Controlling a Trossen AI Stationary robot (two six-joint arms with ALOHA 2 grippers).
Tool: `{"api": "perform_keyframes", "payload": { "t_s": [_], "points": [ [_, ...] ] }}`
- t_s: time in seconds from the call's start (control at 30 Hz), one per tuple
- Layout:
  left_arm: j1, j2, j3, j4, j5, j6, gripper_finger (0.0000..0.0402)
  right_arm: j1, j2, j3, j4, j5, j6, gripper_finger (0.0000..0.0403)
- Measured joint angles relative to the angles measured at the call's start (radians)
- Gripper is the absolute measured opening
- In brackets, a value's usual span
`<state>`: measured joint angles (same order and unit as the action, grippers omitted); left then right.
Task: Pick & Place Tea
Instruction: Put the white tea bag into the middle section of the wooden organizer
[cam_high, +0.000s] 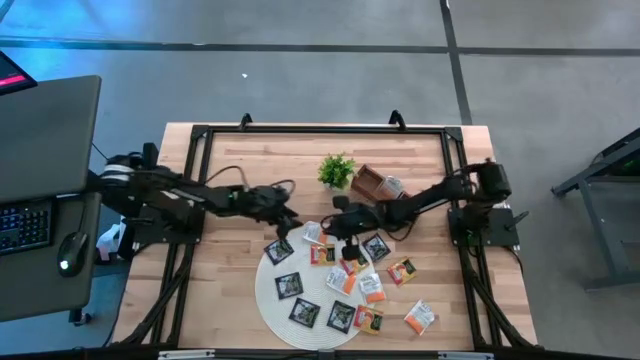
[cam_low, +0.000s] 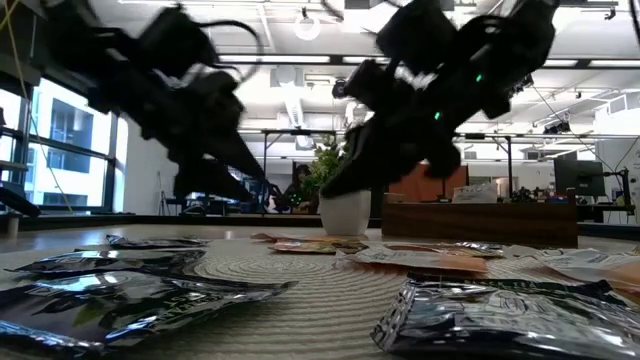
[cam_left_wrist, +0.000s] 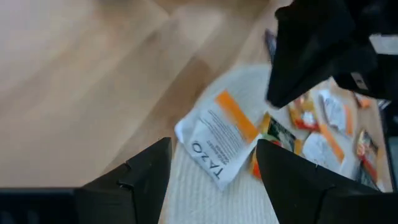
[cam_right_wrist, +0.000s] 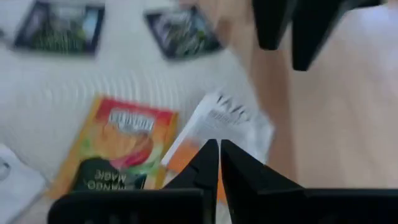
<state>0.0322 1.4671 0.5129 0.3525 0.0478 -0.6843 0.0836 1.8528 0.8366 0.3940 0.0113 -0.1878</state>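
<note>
Progress looks early: sachets lie loose on round pale woven mat and table, long brown wooden tray w/ maybe one. My left gripper open, empty. White-orange flat square sachet between both grippers; right gripper shut above it, holding nothing. Approx 5 black, 9 orange/white.

Wooden table with round mat, plant, tray
</note>
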Motion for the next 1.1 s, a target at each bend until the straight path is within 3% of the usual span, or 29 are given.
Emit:
{"api": "perform_keyframes", "payload": {
  "t_s": [0.17, 0.4, 0.63, 0.87, 1.1],
  "points": [
    [-0.007, 0.105, 0.141, -0.197, 0.016, -0.026, 0.0208, -0.008, 0.096, 0.067, -0.057, -0.007, -0.015, 0.0005],
    [-0.007, 0.138, 0.197, -0.24, 0.012, -0.023, 0.0148, -0.041, 0.146, 0.078, -0.054, -0.006, -0.015, 0.0004],
    [-0.007, 0.109, 0.195, -0.379, -0.121, -0.028, 0.0119, -0.044, 0.148, 0.07, -0.066, -0.006, -0.003, 0.0003],
    [-0.006, 0.106, 0.196, -0.331, -0.057, -0.039, 0.0115, -0.044, 0.15, 0.068, -0.06, 0.006, -0.003, 0.0003],
    [-0.006, 0.164, 0.197, -0.288, -0.062, -0.073, 0.0114, -0.044, 0.15, 0.067, -0.057, 0.008, -0.003, 0.0002]
  ]
}}
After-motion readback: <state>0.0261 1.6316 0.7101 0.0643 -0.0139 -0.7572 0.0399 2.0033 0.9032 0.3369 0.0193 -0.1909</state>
